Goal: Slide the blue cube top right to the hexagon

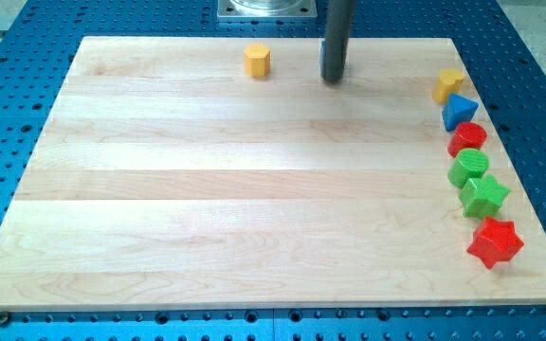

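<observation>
One camera only, looking down at a slant from the near edge of the pale wooden counter (207,189), facing toward the grey metal arm base (265,8) at the view's top. It's set back enough to take in the whole counter.

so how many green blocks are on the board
2, both in the column along the view's right edge: a rounded green block just below the red round block, and a green star-like block directly below it, above the red star. None seem hidden.
</observation>
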Controlling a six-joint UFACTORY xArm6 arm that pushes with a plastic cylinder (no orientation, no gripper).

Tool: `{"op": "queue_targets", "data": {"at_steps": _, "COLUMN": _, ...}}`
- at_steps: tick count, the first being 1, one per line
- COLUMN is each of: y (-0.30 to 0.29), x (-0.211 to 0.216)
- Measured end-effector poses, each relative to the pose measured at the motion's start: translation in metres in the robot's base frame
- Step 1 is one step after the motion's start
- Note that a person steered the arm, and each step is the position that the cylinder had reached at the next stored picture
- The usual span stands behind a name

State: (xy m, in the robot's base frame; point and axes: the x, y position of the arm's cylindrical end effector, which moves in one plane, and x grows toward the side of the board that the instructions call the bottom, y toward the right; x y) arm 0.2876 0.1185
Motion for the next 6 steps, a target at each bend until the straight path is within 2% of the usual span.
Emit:
{"op": "queue_targets", "data": {"at_steps": 1, "y": 0.042, "x": -0.01}}
{"op": "queue_targets", "data": {"at_steps": 2, "y": -0.007, "x": -0.031}}
{"op": "queue_targets", "data": {"at_steps": 3, "y": -0.078, "x": -0.022}}
{"op": "queue_targets", "data": {"at_steps": 4, "y": -0.062, "x": -0.017}}
{"op": "queue_targets", "data": {"at_steps": 5, "y": 0.0, "x": -0.027}}
{"op": "queue_targets", "data": {"at_steps": 6, "y": -0.035, "x": -0.06}}
